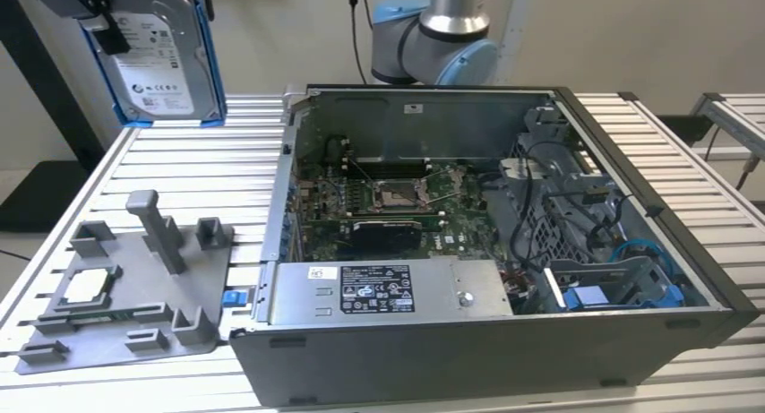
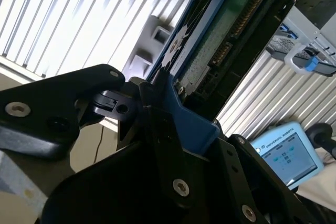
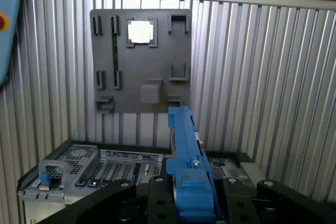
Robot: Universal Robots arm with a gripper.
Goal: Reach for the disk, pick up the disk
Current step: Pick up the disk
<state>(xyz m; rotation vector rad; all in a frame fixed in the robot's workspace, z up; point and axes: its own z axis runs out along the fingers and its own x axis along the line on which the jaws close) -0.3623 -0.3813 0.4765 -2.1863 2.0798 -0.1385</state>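
Jaws clamp disk (image 1: 161, 68) by its edges, apparently — high, well clear of table (image 1: 179, 158)

Claw (image 2: 167, 109) clamps the disk (image 2: 220, 45) (green board showing).

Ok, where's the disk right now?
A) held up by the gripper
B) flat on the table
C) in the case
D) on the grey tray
A: the gripper is shut on the disk, holding it upright in the air, off the table and clear of the case.
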